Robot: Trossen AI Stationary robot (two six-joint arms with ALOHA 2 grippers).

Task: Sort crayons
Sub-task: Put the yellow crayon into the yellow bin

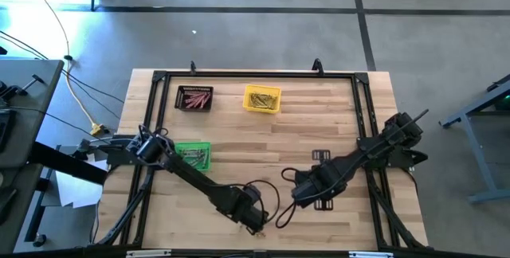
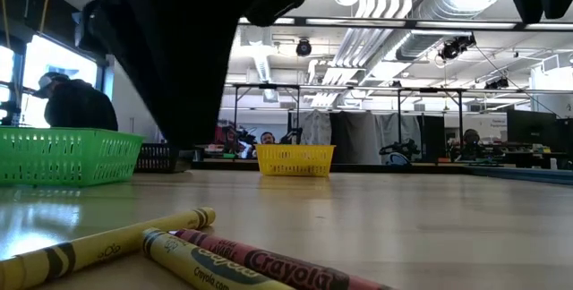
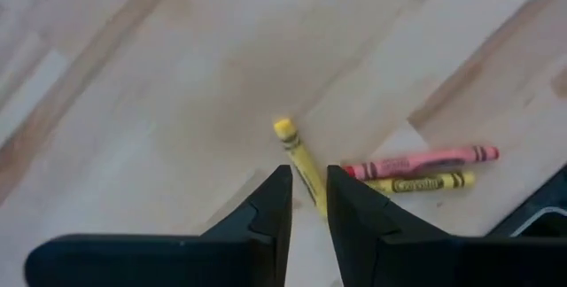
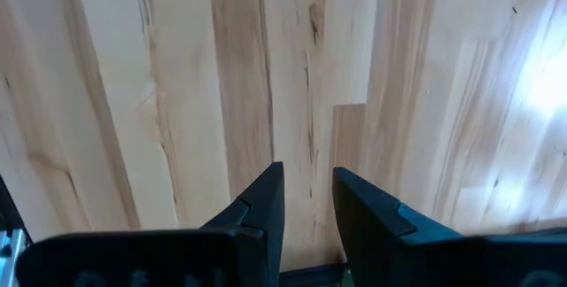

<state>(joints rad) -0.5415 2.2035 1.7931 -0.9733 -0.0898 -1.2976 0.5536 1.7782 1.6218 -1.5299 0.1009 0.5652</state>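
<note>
Opening over a yellow crayon [image 3: 302, 165], the left gripper [image 3: 308, 200] works near the table's [image 1: 319, 130] front edge, well in front of the green bin [image 1: 194, 155]. Its fingers stand narrowly apart above the crayon's lower end, with nothing between them. To do this well, I judge the fingers should straddle the stick squarely across its width and lift straight up, so the red crayon [image 3: 423, 159] and second yellow crayon [image 3: 416, 182] just beside it stay put. Farther right of the green bin, the right gripper [image 4: 308, 197] waits over bare wood, fingers slightly parted and empty. "Crayola" reads on the red and yellow wrappers.
</note>
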